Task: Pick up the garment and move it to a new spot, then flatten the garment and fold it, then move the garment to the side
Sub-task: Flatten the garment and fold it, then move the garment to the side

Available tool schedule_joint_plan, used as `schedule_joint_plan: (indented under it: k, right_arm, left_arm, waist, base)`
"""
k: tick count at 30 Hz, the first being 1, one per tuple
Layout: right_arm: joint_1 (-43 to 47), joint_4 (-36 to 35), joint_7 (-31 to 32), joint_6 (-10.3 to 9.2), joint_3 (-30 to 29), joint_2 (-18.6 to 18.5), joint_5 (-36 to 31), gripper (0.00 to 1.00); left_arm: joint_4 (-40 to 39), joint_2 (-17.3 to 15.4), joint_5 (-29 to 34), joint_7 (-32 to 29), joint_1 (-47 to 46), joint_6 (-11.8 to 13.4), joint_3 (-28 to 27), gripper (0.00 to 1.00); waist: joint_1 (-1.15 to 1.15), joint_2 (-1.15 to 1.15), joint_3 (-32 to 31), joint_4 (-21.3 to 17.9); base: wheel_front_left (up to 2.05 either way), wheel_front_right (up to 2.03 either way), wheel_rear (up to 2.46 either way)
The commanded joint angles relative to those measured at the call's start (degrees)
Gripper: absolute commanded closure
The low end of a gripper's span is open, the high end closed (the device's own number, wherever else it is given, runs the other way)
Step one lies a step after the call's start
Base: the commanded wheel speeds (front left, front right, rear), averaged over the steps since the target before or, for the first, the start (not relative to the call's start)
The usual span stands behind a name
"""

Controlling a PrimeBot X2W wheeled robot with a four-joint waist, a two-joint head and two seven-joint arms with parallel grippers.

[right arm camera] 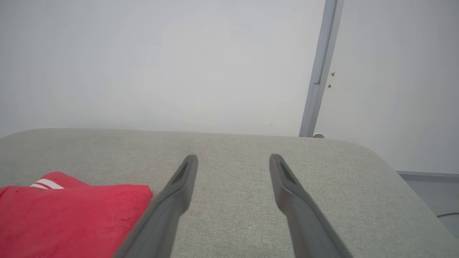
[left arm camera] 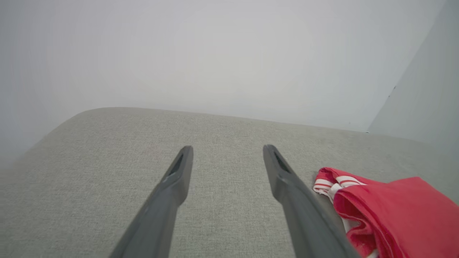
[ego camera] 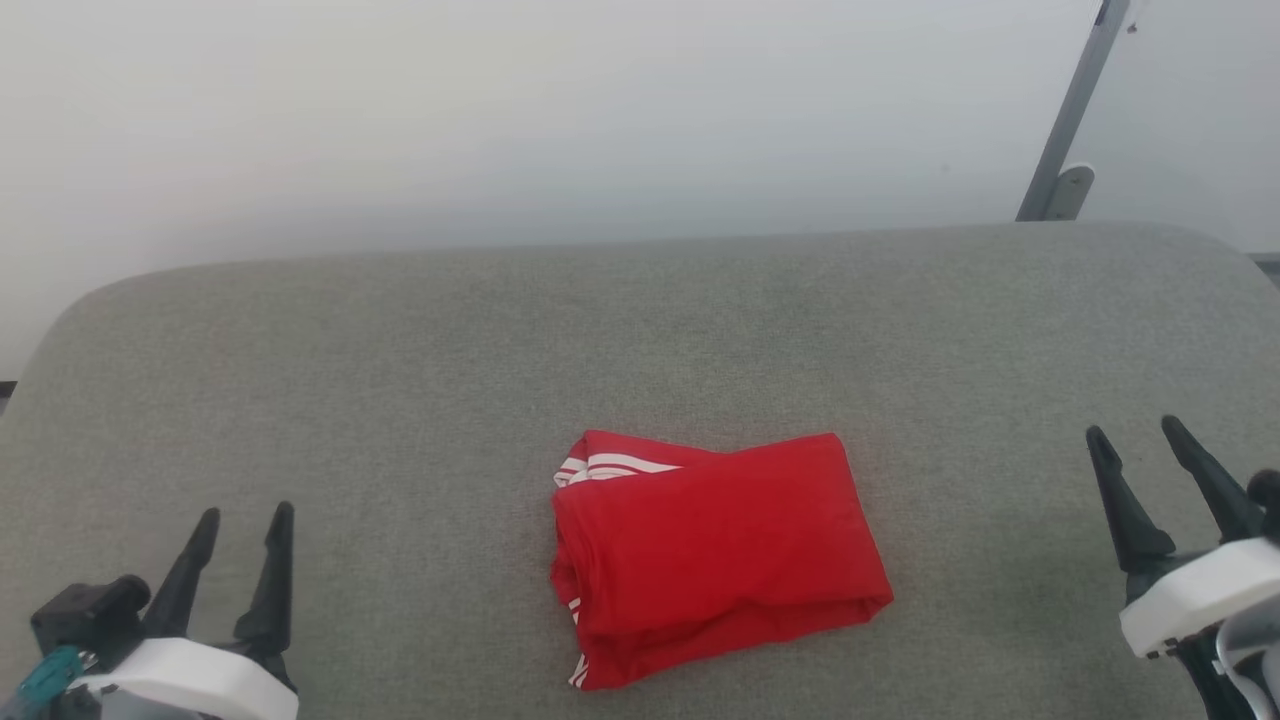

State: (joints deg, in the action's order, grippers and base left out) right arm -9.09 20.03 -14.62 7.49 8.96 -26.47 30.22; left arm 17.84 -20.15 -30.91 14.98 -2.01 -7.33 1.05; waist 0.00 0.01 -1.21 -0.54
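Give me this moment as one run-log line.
garment: folded, lying on grey cushioned surface | left hand: open, empty, apart from garment | right hand: open, empty, apart from garment | fold: looks done

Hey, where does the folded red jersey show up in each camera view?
Head view: the red jersey lies folded at lower centre.
Left wrist view: the red jersey sits in the lower right corner.
Right wrist view: the red jersey sits in the lower left corner.
Shared landmark: the grey fabric surface beneath it.
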Motion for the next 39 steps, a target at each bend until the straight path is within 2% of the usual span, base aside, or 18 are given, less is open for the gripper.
schedule_joint_plan:
  k: [1, 14, 34, 39]
  right_arm:
    - [0.7, -0.5, -0.4, 0.00, -0.7, 0.5, -0.2, 0.00]
    - [4.6, -4.0, -0.7, 0.00, -6.6, 4.0, -3.8, 0.00]
    - [5.4, -4.8, -0.6, 0.00, -7.1, 5.0, -4.5, 0.00]
    - [4.7, -3.5, 1.5, 0.00, -4.8, 5.4, -2.5, 0.00]
  left_arm:
    - [-0.3, 0.1, 0.3, 0.3, 0.6, -0.1, -0.5, 0.00]
    - [-0.7, 0.5, 1.5, 0.3, 1.8, -0.1, -1.8, 0.00]
    - [-1.0, -0.2, 1.1, 0.3, 1.5, -0.1, -0.9, 0.00]
    - [-1.3, -0.2, 1.2, 0.3, 0.9, -0.1, -0.3, 0.00]
  waist:
    - [0.00, -0.01, -0.1, 0.1]
    - [0.00, -0.01, -0.6, 0.6]
    - [0.00, -0.01, -0.2, 0.9]
    - [0.00, -0.01, 0.3, 1.7]
  base:
    - [0.00, 0.00, 0.00]
    - [0.00, 0.00, 0.00]
    - [0.00, 0.00, 0.00]
    - [0.00, 0.00, 0.00]
